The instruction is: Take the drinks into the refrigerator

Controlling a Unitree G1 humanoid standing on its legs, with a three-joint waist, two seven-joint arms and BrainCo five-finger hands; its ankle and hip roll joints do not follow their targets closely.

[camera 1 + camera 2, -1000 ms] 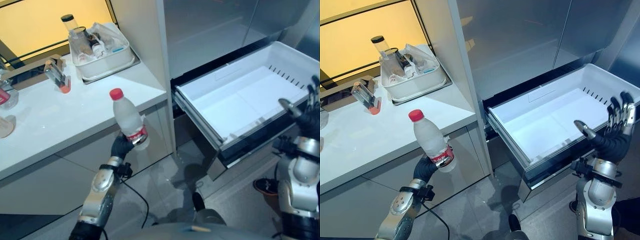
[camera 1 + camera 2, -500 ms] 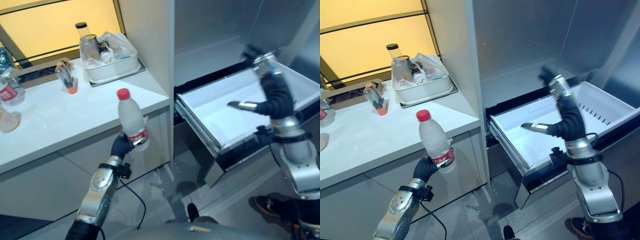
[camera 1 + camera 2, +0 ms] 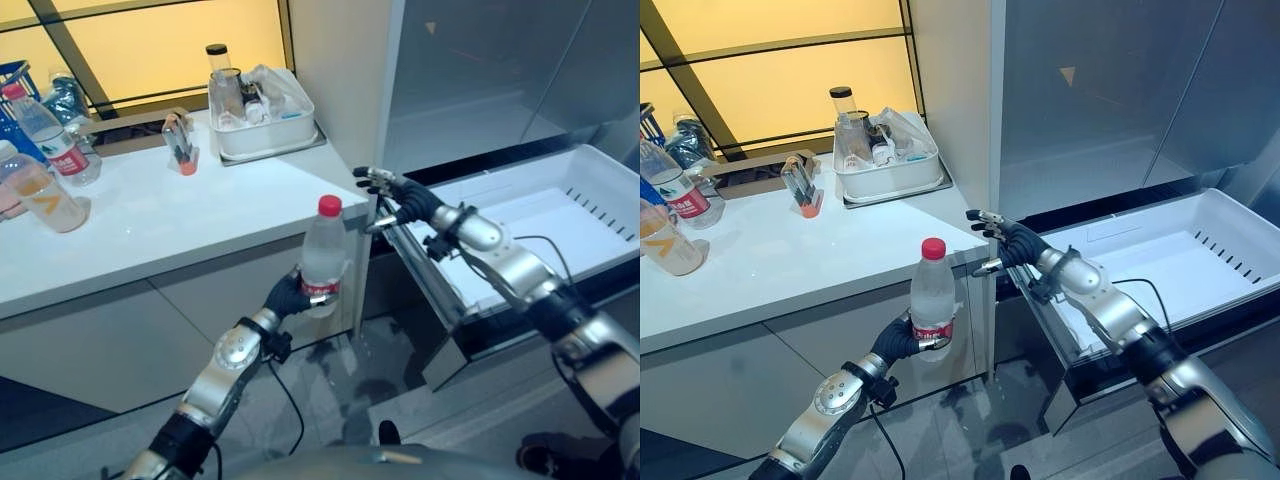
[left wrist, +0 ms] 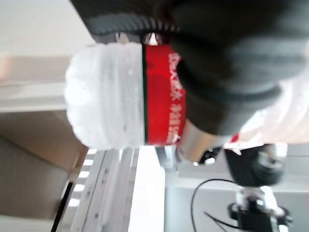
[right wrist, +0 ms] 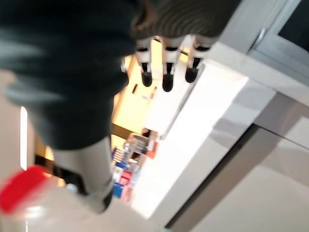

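Your left hand [image 3: 288, 297] grips the water bottle [image 3: 323, 255] low beside the desk [image 3: 150, 225] edge (right hand [image 3: 1008, 243] spread wide nearby), so a hurried handover could topple it short of the drawer [image 3: 520, 215].

White counter [image 3: 150, 225] carries a tray [image 3: 265, 140], bottles [image 3: 45, 135], cup [image 3: 45, 198].

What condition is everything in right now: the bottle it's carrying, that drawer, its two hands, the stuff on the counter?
Water bottle: upright, red cap on, held off the counter.
Left hand: curled round the bottle's lower part.
Right hand: open, empty, fingers spread beside the bottle.
Refrigerator drawer: pulled out, nothing inside.
Counter bottle: standing, capped.
White tub: full of items.
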